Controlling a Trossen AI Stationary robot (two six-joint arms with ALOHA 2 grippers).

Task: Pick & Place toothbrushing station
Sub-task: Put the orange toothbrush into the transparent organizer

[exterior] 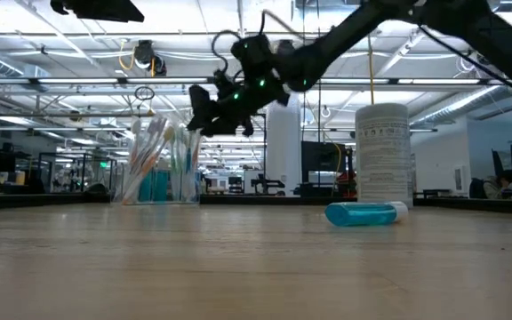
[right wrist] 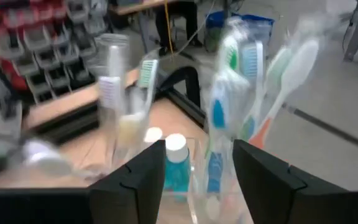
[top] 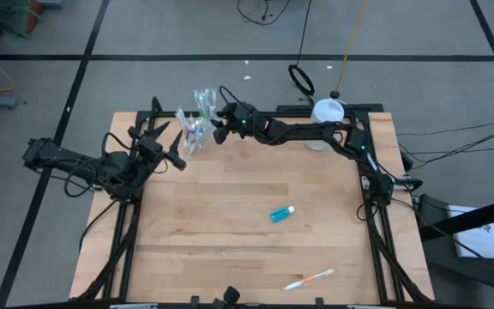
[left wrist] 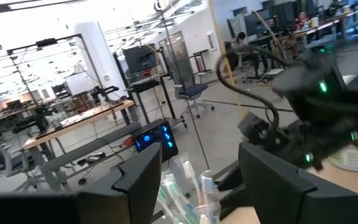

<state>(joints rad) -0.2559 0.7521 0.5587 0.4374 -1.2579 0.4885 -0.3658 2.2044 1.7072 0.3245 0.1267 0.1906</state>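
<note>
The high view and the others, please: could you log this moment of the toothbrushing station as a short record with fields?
clear cup: stands at the table's far edge, holding many toothbrushes upright and teal bottles
right gripper: open, empty, raised beside the cup's brushes
left gripper: open, empty, close to the cup on its other side
small teal bottle: lies loose on the table, right of the middle
loose toothbrush: lies near the front edge
white bottle: upright at the far right edge
wooden table: carries all of this
</note>
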